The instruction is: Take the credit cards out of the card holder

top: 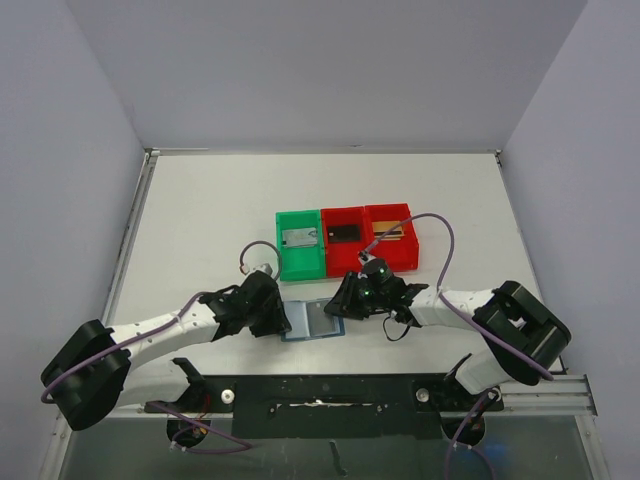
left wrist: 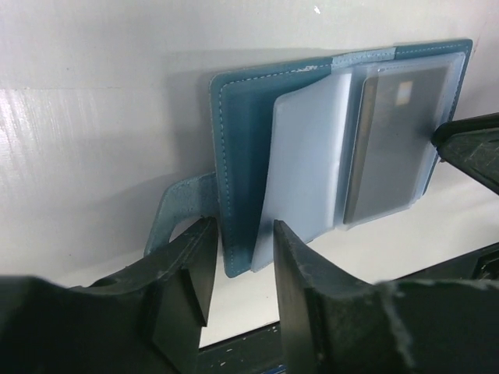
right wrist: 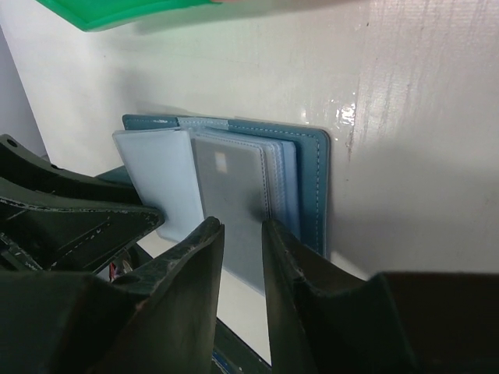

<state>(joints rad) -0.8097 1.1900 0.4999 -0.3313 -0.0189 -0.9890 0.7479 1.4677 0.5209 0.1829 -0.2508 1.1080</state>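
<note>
You have the small flat blue bifold card holder (top: 313, 322) lying open on the white bench (top: 200, 220), just in front of the green plastic bin (top: 300, 265) and between your two arms. Its clear plastic sleeves are fanned out, and a grey card (left wrist: 394, 148) sits inside one of them. Your left pincer (left wrist: 243, 241) is at the left side of the holder. Its jaws stand a little apart, with the edge of the blue panel and one loose sleeve showing between them, and I cannot tell whether they pinch anything. Your right pincer (right wrist: 243, 234) is at the opposite side, jaws narrowly apart at the edge of the sleeve with the grey card. Whether it grips there I cannot tell either. To the right of the green bin stand the middle red plastic bin (top: 340, 215) and the outer red plastic bin (top: 400, 258), and each of the three bins has a flat card-like item inside.
</note>
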